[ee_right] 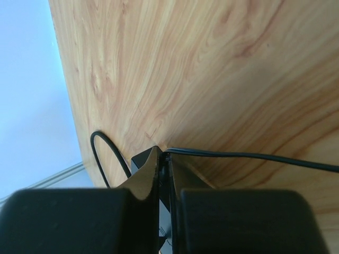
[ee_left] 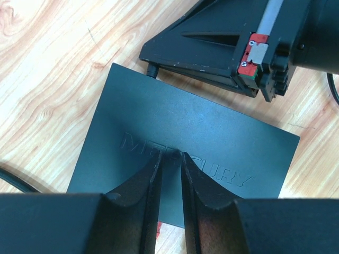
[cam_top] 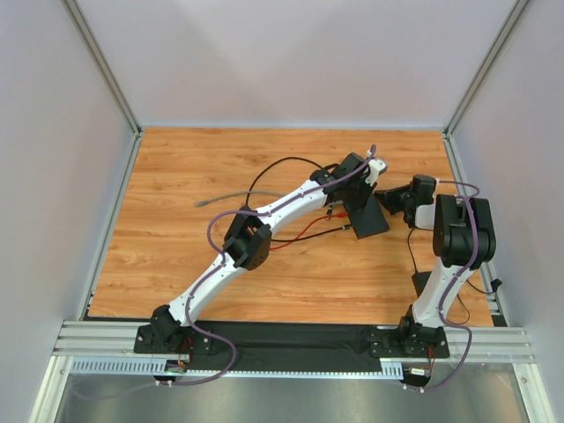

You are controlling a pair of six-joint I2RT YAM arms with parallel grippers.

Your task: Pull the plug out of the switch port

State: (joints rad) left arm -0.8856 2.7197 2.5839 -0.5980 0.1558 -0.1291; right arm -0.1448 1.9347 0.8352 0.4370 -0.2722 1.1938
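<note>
On top of the switch (ee_left: 212, 143), the left gripper (ee_left: 169, 161) has its fingers pressed nearly together, tips down on the embossed lid. Over at the far corner, the right gripper (ee_right: 164, 156) pinches its fingers tight on the small plug (ee_left: 153, 69), right against the switch's edge, with a black cord (ee_right: 249, 155) trailing away. The switch lies flat on the desk (cam_top: 176, 256), right of centre.
</note>
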